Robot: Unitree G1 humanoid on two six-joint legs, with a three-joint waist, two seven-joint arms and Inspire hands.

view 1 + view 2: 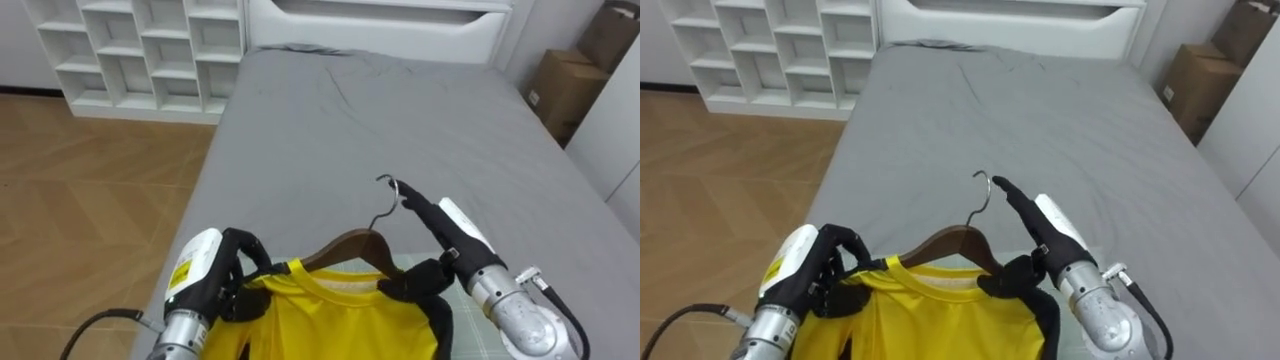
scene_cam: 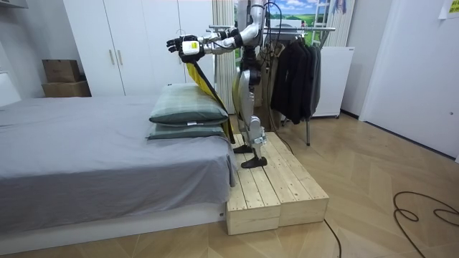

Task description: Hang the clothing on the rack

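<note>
Over the grey bed point(image 1: 400, 120), my left robot hand point(image 1: 232, 272) clutches the yellow shirt point(image 1: 330, 320) on its brown wooden hanger point(image 1: 350, 243); my right robot hand point(image 1: 440, 235) is open beside it.

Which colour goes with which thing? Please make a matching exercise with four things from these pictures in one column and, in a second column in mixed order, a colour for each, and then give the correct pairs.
Column one:
1. shirt
2. hanger
3. bed
4. shelf unit

Column two:
A. brown wood, with a metal hook
B. white
C. yellow
D. grey

Right pairs: 1-C, 2-A, 3-D, 4-B.
</note>
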